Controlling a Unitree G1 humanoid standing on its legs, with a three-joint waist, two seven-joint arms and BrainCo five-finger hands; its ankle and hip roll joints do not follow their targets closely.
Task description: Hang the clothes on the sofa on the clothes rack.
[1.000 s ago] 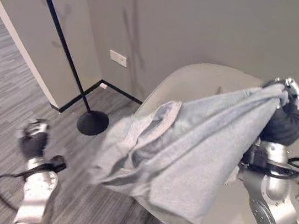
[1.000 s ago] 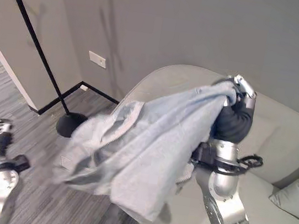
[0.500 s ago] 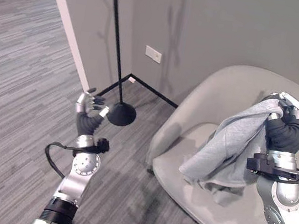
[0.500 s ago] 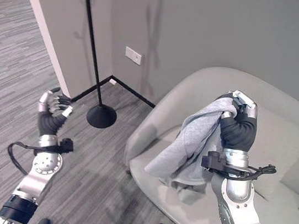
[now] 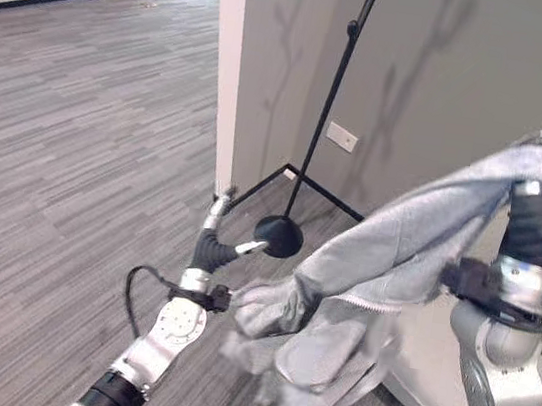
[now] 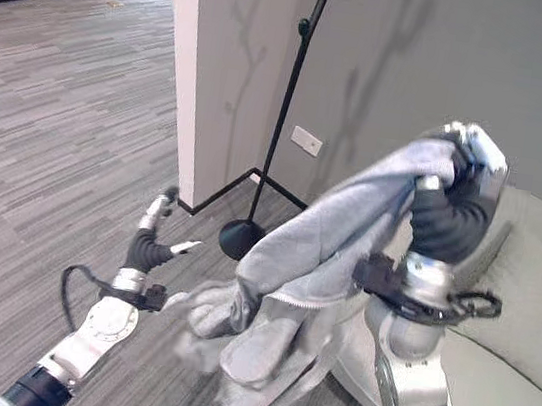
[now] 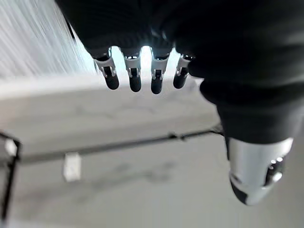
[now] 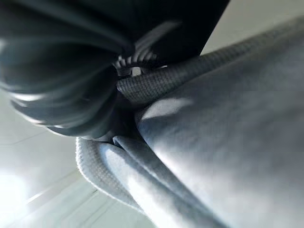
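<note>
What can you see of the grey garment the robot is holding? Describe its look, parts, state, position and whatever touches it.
The grey garment looks like a soft, light grey sweatshirt fabric with ribbed edging. The right hand, raised high, has its fingers curled round one end. From there the cloth drapes down and toward the robot's left in loose folds, hanging clear above the floor. Its lower end bunches close to the left hand, which is open; whether they touch is unclear. It is not on the clothes rack.

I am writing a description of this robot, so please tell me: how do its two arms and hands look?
Both arms are silver-grey metal with rounded joint housings and a black clamp-like band below the wrist. The wrist and back of each hand wear a dark ribbed cover. The left hand is slim, with silver fingers ending in dark tips. The right hand has silver parts above its cover.
</note>
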